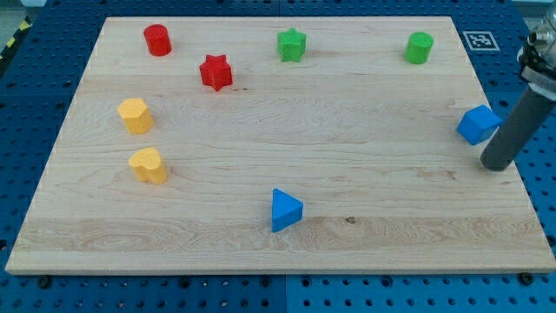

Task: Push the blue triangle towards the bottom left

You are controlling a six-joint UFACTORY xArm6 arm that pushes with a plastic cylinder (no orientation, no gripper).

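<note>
Tool: my tip (496, 165) at the table's (347, 130) right edge, just in front of the blue cube (478, 124).
Rod only, nothing pinched; blue triangle (285, 210) lies well left, nearer.

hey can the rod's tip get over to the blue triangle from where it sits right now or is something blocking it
Probably yes. My tip sits at the view's right edge beside the blue cube, and the board between it and the blue triangle looks bare. To push bottom-left, though, it likely must approach from the triangle's upper right.
</note>
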